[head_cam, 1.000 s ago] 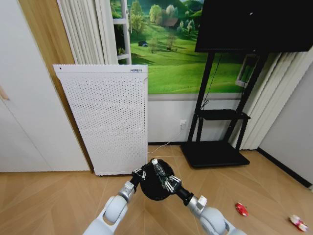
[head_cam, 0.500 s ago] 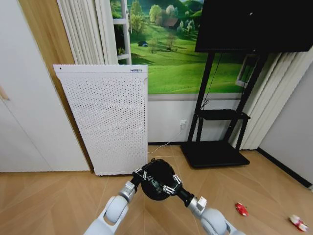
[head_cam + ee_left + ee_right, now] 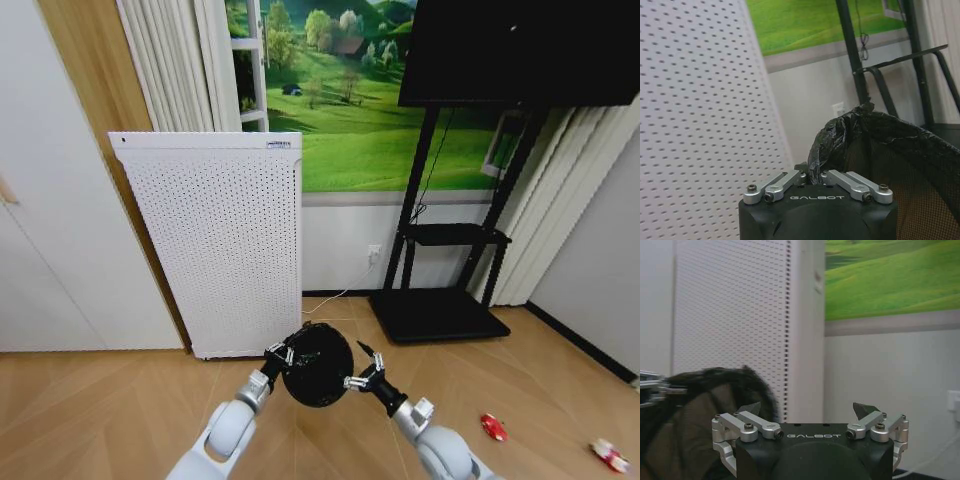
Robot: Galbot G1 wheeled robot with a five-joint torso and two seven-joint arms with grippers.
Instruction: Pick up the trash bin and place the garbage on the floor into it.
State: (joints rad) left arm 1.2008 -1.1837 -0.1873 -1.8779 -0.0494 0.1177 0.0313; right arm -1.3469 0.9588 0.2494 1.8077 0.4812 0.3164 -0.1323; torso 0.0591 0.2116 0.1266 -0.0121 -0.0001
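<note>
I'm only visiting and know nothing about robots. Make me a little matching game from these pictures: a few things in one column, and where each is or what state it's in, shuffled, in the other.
Things
1. left gripper
2. right gripper
3. crushed red can
4. white perforated appliance

Places or states
A. lying on the wooden floor, off to the robot's right
B. standing against the wall, behind the bin
C. fingers spread open, beside the bin
D. shut on the rim of the trash bin

Pairs: 1-D, 2-C, 3-A, 4-B
</note>
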